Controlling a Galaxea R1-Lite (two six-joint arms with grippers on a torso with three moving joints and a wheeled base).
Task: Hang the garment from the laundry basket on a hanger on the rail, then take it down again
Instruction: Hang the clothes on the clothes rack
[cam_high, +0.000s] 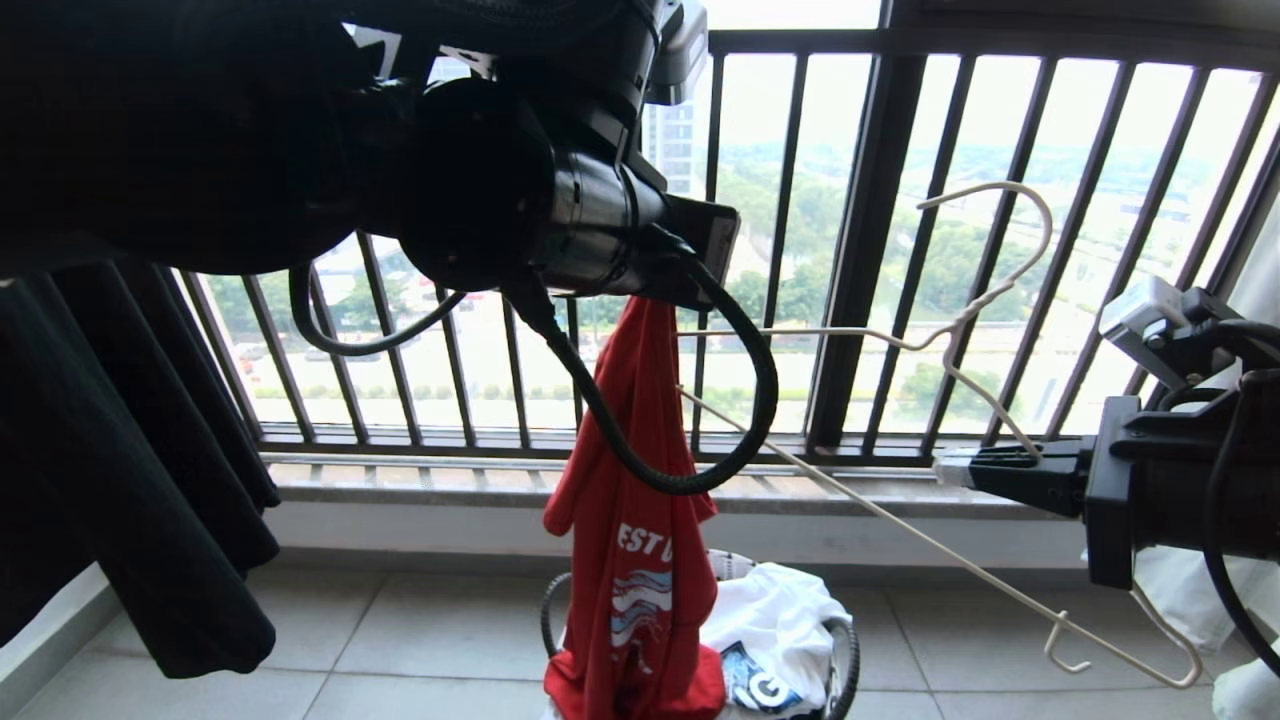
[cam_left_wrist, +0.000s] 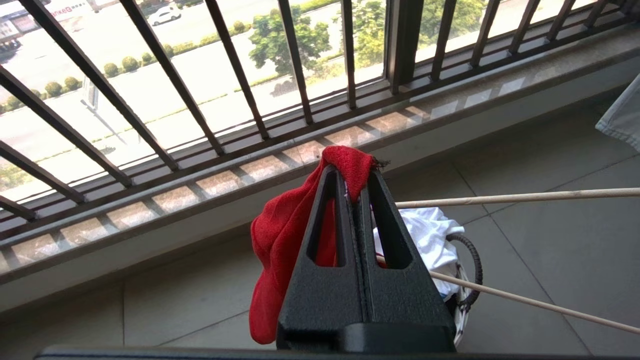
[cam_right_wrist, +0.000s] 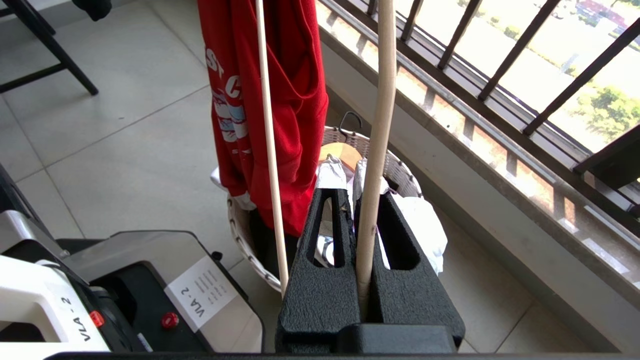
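White clothes (cam_high: 775, 610) in laundry basket (cam_high: 846, 668)

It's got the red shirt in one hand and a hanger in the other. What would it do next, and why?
Probably slide the hanger arm into the red T-shirt. The left gripper pinches the shirt so it dangles over the laundry basket; the right gripper clamps the hanger, whose tip already points at the cloth but is not inside.
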